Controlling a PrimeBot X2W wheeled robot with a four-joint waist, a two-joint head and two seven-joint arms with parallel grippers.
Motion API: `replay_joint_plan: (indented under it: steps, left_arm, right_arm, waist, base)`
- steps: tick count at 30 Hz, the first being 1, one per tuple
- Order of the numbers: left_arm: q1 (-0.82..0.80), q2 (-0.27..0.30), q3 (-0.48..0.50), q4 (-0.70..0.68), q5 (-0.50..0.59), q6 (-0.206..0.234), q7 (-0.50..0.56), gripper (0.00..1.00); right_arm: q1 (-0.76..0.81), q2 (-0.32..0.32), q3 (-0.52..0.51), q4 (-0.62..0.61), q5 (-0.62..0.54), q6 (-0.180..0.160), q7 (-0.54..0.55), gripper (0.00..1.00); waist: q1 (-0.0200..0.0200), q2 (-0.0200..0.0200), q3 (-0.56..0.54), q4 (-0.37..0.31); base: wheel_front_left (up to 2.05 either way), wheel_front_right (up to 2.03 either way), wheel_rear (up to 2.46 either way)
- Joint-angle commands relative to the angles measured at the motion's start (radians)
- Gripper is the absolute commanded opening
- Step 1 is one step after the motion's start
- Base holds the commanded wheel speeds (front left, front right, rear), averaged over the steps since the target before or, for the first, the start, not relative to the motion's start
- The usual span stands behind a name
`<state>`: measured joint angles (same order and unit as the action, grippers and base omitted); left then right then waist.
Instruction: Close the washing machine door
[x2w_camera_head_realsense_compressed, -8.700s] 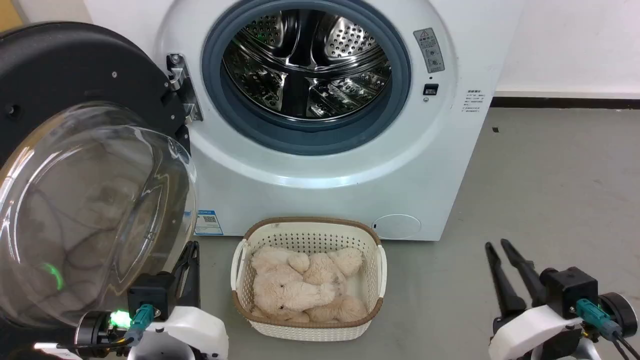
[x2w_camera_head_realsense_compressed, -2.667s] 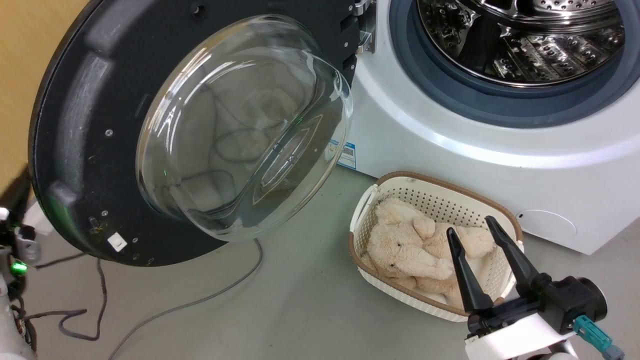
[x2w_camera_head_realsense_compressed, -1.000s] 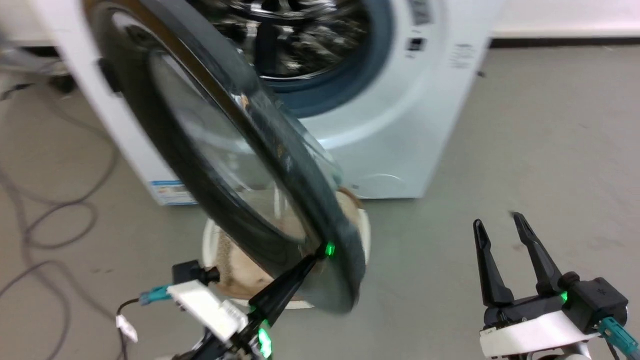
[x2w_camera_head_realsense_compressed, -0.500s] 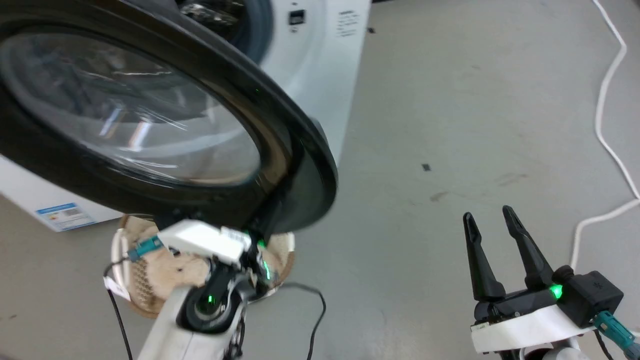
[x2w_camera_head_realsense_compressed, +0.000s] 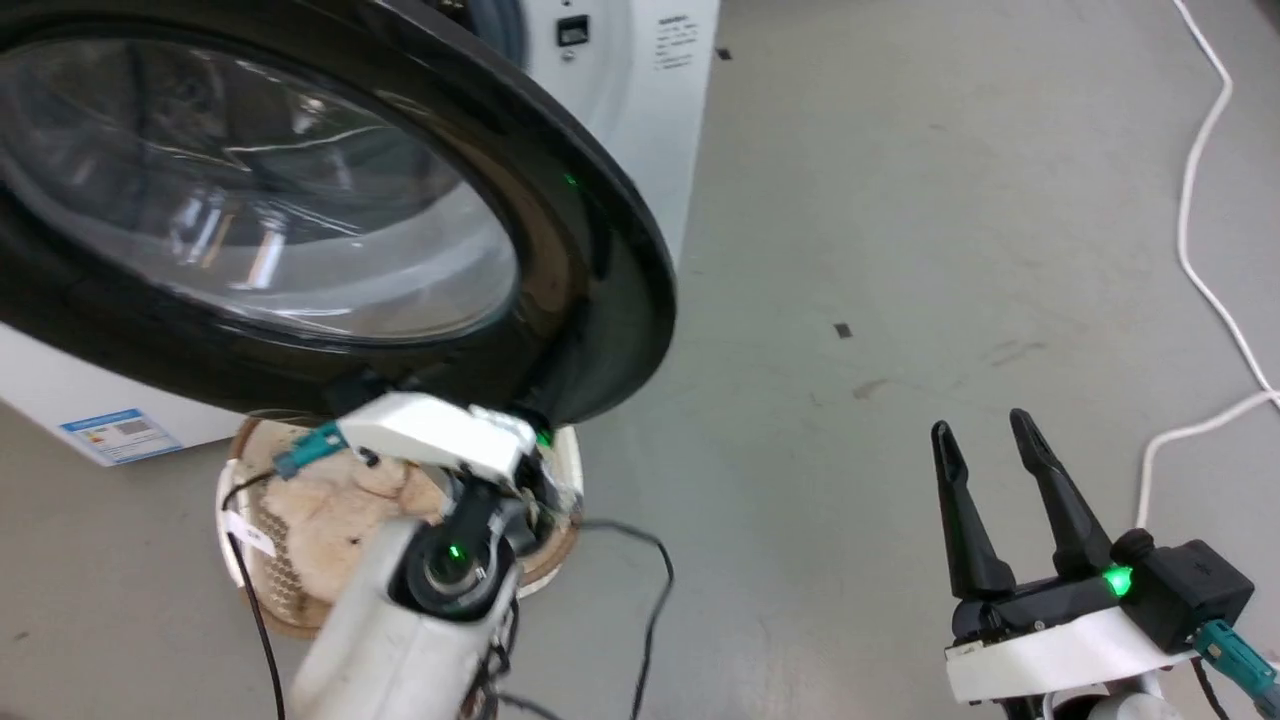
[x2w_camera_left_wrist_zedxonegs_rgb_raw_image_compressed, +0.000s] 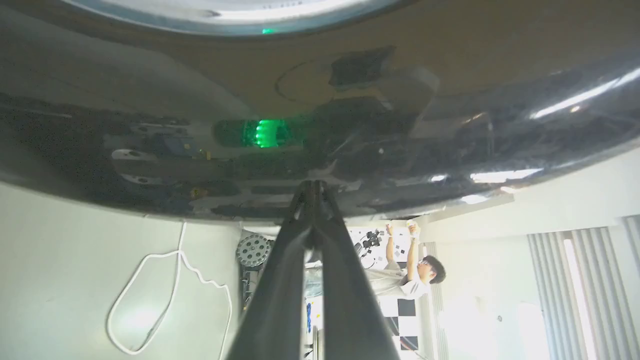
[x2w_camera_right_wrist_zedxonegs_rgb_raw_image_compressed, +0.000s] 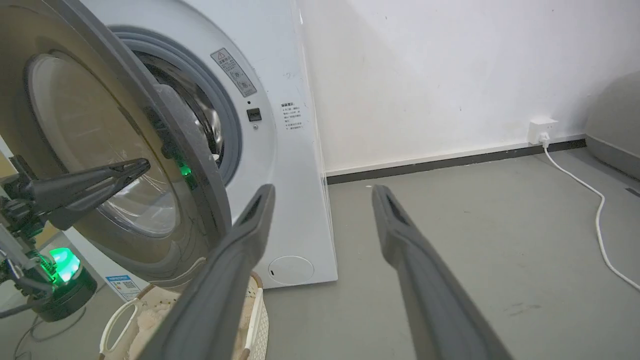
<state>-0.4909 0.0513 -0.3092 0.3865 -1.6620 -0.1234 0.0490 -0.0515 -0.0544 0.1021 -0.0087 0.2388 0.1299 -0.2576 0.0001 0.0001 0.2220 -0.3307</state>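
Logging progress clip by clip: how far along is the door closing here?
Done: the washing machine door stands partly swung shut. In hand: the left gripper, fingers shut, has its tips against the door's black rim, seemingly pushing; the right gripper hangs open over the floor. Left: a gap to the washing machine shows in the right wrist view, so the door isn't yet latched.

washing machine door (x2w_camera_head_realsense_compressed: 600, 260) swung partway shut, left fingers (x2w_camera_left_wrist_zedxonegs_rgb_raw_image_compressed: 285, 260) now against it
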Motion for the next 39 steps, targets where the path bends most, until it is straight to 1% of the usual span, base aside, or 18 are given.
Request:
replay_joint_plan:
  steps: [1,5,8,10,11,13,15,20,23,24,26,28,30,33,35,37,38,39]
  left_arm:
    - [0.026,0.008,-0.009,-0.004,0.012,-0.006,0.009,0.00]
    - [0.101,0.048,-0.068,-0.072,0.085,-0.007,0.029,0.00]
    - [0.162,0.114,-0.132,-0.118,0.185,-0.007,0.026,0.00]
    - [0.194,0.184,-0.192,-0.109,0.302,-0.007,0.012,0.00]
    - [0.203,0.227,-0.232,-0.092,0.383,-0.005,0.006,0.00]
    - [0.206,0.298,-0.302,-0.060,0.553,0.022,-0.034,0.00]
    - [0.209,0.334,-0.337,-0.040,0.663,0.057,-0.086,0.00]
    - [0.221,0.373,-0.305,-0.060,0.766,0.109,-0.249,0.00]
    - [0.226,0.395,-0.258,-0.101,0.862,0.159,-0.303,0.00]
    - [0.234,0.393,-0.232,-0.119,0.893,0.178,-0.308,0.00]
    - [0.259,0.366,-0.134,-0.196,0.970,0.207,-0.310,0.00]
    - [0.310,0.332,-0.049,-0.268,1.052,0.217,-0.310,0.00]
    - [0.362,0.299,0.017,-0.325,1.136,0.218,-0.310,0.00]
    - [0.430,0.254,0.083,-0.379,1.239,0.209,-0.310,0.00]
    - [0.466,0.215,0.125,-0.406,1.280,0.205,-0.311,0.00]
    - [0.497,0.183,0.161,-0.415,1.304,0.184,-0.311,0.00]
    - [0.520,0.161,0.177,-0.405,1.329,0.159,-0.311,0.25]
    - [0.529,0.147,0.183,-0.398,1.336,0.147,-0.311,1.00]
  right_arm:
    - [-0.008,0.004,-0.001,-0.003,0.003,0.001,-0.004,1.00]
    - [-0.001,0.004,-0.010,-0.004,-0.004,0.001,-0.004,1.00]
    - [0.006,0.004,-0.020,-0.004,-0.011,0.001,-0.004,1.00]
    - [0.010,0.004,-0.024,-0.003,-0.017,0.001,-0.004,1.00]
    - [0.013,0.004,-0.026,-0.003,-0.020,0.001,-0.004,1.00]
    - [0.020,0.004,-0.032,-0.002,-0.027,0.001,-0.004,1.00]
    - [0.026,0.004,-0.037,0.000,-0.032,0.001,-0.004,1.00]
    - [0.037,0.004,-0.045,0.000,-0.039,0.001,-0.004,1.00]
    - [0.044,0.004,-0.046,0.000,-0.043,0.001,-0.004,1.00]
    - [0.046,0.004,-0.045,0.000,-0.044,0.001,-0.004,1.00]
    - [0.049,0.004,-0.041,0.000,-0.046,0.001,-0.004,1.00]
    - [0.049,0.004,-0.036,0.000,-0.048,0.001,-0.004,1.00]
    - [0.052,0.004,-0.035,0.000,-0.052,0.001,-0.004,1.00]
    - [0.055,0.004,-0.034,-0.002,-0.058,0.001,-0.004,1.00]
    - [0.056,0.004,-0.033,-0.002,-0.062,0.001,-0.004,1.00]
    - [0.057,0.004,-0.030,-0.002,-0.067,0.001,-0.004,1.00]
    - [0.059,0.004,-0.027,0.001,-0.070,0.001,-0.004,1.00]
    - [0.060,0.004,-0.025,0.004,-0.071,0.001,-0.004,1.00]
  waist:
    - [-0.0001,-0.0001,-0.014,0.022]
    - [-0.0001,-0.0001,-0.035,0.070]
    - [-0.0001,-0.0001,-0.052,0.112]
    - [-0.0001,-0.0001,-0.065,0.141]
    - [-0.0001,-0.0001,-0.072,0.156]
    - [-0.0001,-0.0001,-0.085,0.185]
    - [-0.0001,-0.0001,-0.097,0.211]
    - [-0.0001,-0.0001,-0.121,0.266]
    - [-0.0001,-0.0001,-0.133,0.293]
    - [-0.0001,-0.0001,-0.135,0.299]
    - [-0.0001,-0.0001,-0.139,0.312]
    - [-0.0001,-0.0001,-0.143,0.320]
    - [-0.0001,-0.0001,-0.149,0.326]
    - [-0.0001,-0.0001,-0.152,0.332]
    - [-0.0001,-0.0001,-0.153,0.336]
    - [-0.0001,-0.0001,-0.152,0.340]
    - [-0.0001,-0.0001,-0.151,0.343]
    - [-0.0001,-0.0001,-0.151,0.344]
  base:
    - [0.00,0.00,0.00]
    - [0.00,0.00,0.00]
    - [0.00,0.00,0.00]
    - [0.00,0.00,0.00]
    - [0.00,0.00,0.00]
    - [0.00,0.00,0.00]
    - [0.00,0.00,0.00]
    - [0.00,0.00,0.00]
    - [0.00,0.00,0.00]
    - [0.00,0.00,0.00]
    - [0.00,0.00,0.00]
    - [0.00,0.00,0.00]
    - [0.00,0.00,0.00]
    - [0.00,0.00,0.00]
    - [0.00,0.00,0.00]
    - [0.00,0.00,0.00]
    - [0.00,0.00,0.00]
    - [0.00,0.00,0.00]
